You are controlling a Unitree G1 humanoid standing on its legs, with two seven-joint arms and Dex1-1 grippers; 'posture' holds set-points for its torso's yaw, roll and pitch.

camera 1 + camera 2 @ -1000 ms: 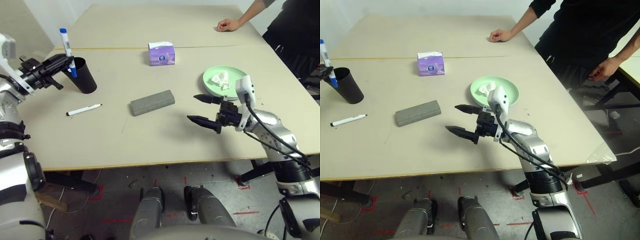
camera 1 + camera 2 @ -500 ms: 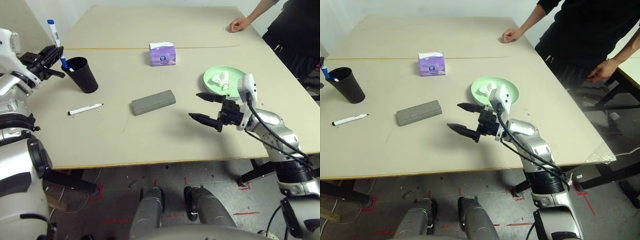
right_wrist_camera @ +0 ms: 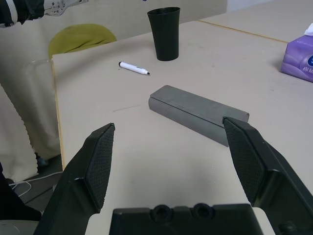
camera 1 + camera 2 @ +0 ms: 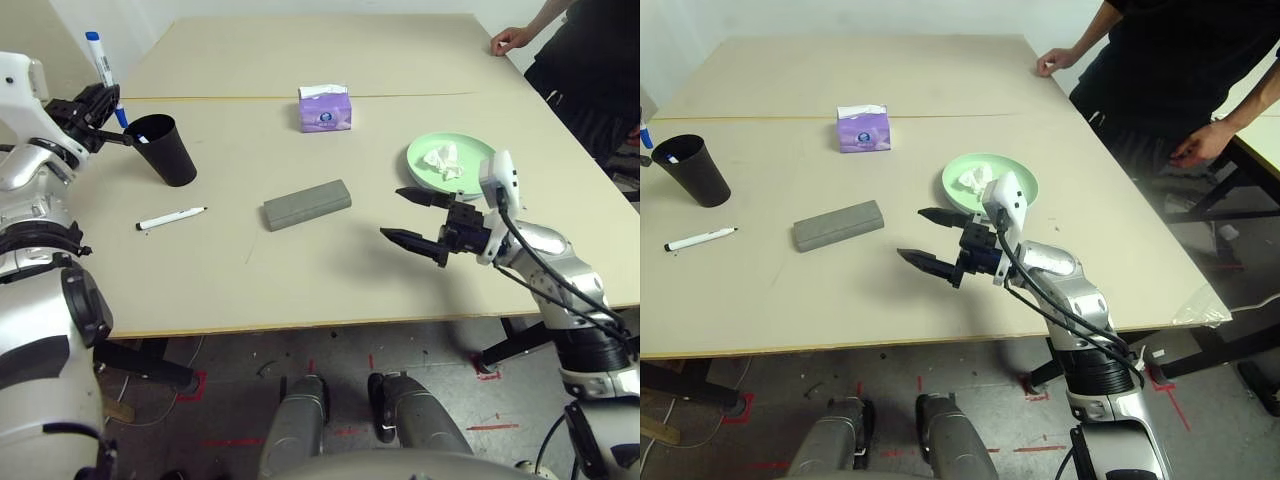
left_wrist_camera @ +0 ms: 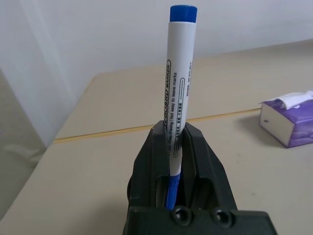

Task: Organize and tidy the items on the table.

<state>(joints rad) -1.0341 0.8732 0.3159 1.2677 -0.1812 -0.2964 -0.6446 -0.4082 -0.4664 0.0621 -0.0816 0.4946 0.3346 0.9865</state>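
Note:
My left gripper [image 4: 108,104] is shut on the blue-capped marker [image 5: 177,93], held upright above the table's far left, just left of a black cup [image 4: 170,150]. The black-capped marker [image 4: 170,218] lies on the table [image 4: 300,290] in front of the cup. The grey glasses case [image 4: 306,204] lies at the centre. My right gripper [image 4: 408,217] hovers open to the right of the case, fingers pointing at it. A crumpled tissue [image 4: 441,160] rests on the light-green plate [image 4: 468,146] behind that gripper.
A purple tissue box [image 4: 323,108] stands beyond the case, near the seam. A person in black stands at the table's far right corner, one hand [image 4: 507,40] on its edge. In the right wrist view a yellow-green chair seat [image 3: 80,36] shows past the table's edge.
My left gripper has lifted the blue-capped marker up and to the left, away from the black cup. The person's hand slid right along the far edge. The right gripper has stayed in place.

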